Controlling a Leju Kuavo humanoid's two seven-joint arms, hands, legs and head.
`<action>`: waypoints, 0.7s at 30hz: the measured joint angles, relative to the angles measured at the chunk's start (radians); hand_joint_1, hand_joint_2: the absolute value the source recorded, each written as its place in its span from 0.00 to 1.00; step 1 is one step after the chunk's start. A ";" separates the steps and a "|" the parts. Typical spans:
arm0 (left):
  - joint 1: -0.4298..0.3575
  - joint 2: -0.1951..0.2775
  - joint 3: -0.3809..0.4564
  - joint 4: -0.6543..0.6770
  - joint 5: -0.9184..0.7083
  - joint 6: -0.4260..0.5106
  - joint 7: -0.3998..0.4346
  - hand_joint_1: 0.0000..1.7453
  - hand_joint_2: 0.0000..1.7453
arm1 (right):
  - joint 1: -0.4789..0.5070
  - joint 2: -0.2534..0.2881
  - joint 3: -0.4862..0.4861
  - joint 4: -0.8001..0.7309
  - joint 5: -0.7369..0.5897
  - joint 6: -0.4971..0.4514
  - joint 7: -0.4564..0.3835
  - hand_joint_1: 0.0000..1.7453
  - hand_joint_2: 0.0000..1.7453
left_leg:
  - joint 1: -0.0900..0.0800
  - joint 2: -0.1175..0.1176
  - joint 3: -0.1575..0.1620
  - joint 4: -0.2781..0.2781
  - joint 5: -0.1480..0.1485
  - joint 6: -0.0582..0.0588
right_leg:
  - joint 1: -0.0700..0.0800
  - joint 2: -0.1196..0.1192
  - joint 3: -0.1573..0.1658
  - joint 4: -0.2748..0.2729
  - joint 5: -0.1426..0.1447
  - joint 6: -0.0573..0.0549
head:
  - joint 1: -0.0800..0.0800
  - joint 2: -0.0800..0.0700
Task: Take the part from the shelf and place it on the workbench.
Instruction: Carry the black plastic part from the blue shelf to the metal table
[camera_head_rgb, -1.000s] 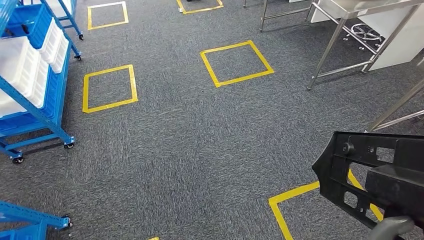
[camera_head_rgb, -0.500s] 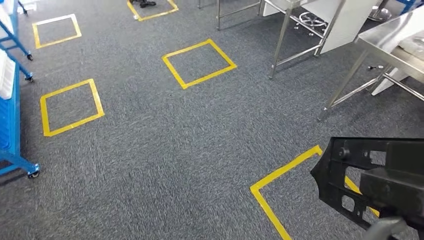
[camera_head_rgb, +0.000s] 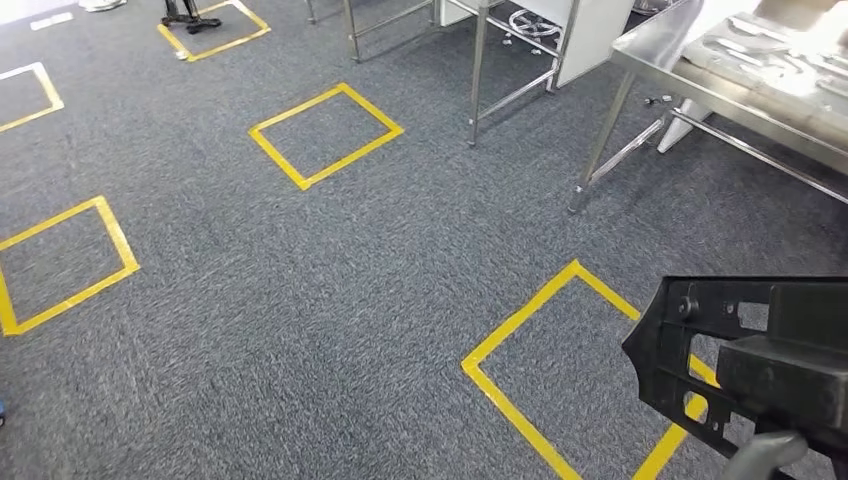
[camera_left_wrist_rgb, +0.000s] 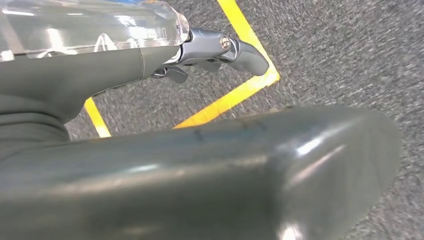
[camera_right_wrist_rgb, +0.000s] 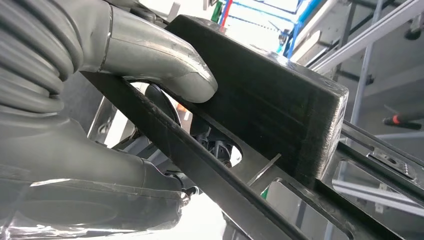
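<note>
Right hand (camera_right_wrist_rgb: 125, 100) grips black part (camera_head_rgb: 745, 365); left hand (camera_left_wrist_rgb: 220, 50) holds nothing. Pickup done; workbench (camera_head_rgb: 700, 70) ahead, well apart, placing left.

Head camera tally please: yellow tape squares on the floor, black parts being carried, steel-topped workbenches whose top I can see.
Yellow tape squares: 5, some cut off by the frame or the part
Black part, held in the right hand: 1
Steel-topped workbench: 1
Total: 7
</note>
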 joint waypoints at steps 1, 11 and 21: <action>-0.002 0.000 0.000 0.000 0.000 -0.001 0.000 0.00 0.00 | 0.001 0.001 0.000 0.000 0.001 0.000 0.000 1.00 1.00 | -0.002 0.011 0.002 -0.006 0.004 0.003 | -0.002 0.012 -0.003 -0.003 0.004 0.008 | 0.000 0.000; 0.004 -0.005 0.000 0.000 0.000 -0.005 0.001 0.00 0.00 | 0.003 0.002 -0.002 0.008 0.003 0.000 0.000 1.00 1.00 | 0.005 0.154 0.007 -0.034 0.024 0.014 | -0.014 -0.134 -0.066 0.163 -0.073 0.047 | 0.009 0.000; -0.004 -0.007 0.000 0.000 0.000 -0.007 0.001 0.00 0.00 | 0.009 0.004 0.002 0.015 0.007 0.000 0.000 1.00 1.00 | 0.011 0.113 -0.035 0.128 -0.101 -0.040 | -0.013 -0.125 0.016 -0.010 -0.014 -0.005 | 0.002 0.000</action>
